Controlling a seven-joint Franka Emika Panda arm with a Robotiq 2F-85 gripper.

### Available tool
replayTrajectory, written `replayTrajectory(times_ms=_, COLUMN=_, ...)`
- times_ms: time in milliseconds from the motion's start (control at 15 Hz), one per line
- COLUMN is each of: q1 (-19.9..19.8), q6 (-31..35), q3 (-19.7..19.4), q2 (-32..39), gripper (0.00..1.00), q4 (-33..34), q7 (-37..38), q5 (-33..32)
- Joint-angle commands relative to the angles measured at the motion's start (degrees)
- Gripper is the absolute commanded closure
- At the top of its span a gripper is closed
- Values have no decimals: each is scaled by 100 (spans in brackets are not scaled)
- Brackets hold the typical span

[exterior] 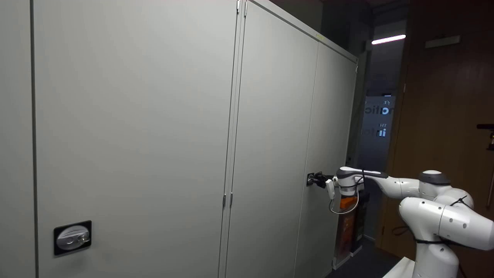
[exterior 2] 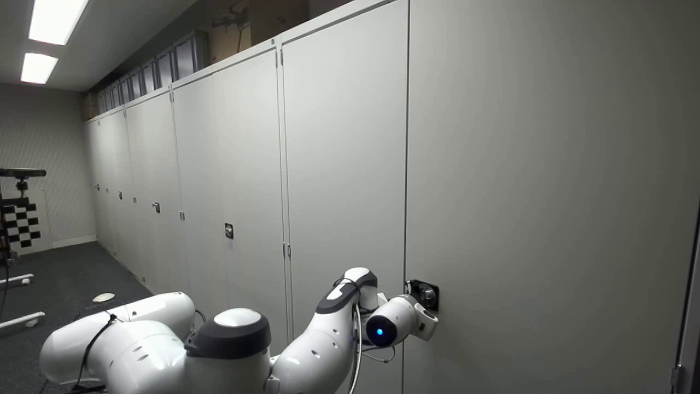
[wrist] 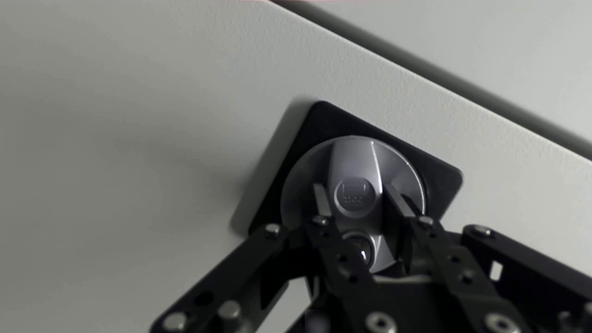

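A silver round handle (wrist: 354,159) with a raised grip bar is set in a black square plate (wrist: 319,122) on a pale grey cabinet door (wrist: 138,138). My gripper (wrist: 354,192) has one black finger on each side of the bar, close against it. The bar stands at an angle to the plate's edges. In an exterior view the gripper (exterior: 320,179) reaches the door front at the plate. In another exterior view the plate (exterior 2: 429,295) shows beside the wrist, which hides most of the fingers. The door lies level with its neighbour across a narrow gap (wrist: 416,67).
Tall grey cabinets (exterior 2: 344,164) run along the wall, with more handles (exterior: 72,238) (exterior 2: 229,231). Boxes (exterior 2: 186,54) stand on top. A wooden door (exterior: 444,135) is behind the arm. An orange object (exterior: 347,202) shows below the wrist. A stand with a checkerboard (exterior 2: 22,224) is at the far left.
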Motion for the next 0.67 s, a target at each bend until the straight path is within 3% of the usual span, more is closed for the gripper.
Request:
replayTrajectory(times_ms=0, q1=-128, q6=26, q3=657, q2=0, gripper=92, q4=-491, q7=279, q5=146)
replayTrajectory(times_ms=600, q1=-104, q6=88, q3=444, q2=-1, gripper=92, q4=-403, q7=111, q5=32)
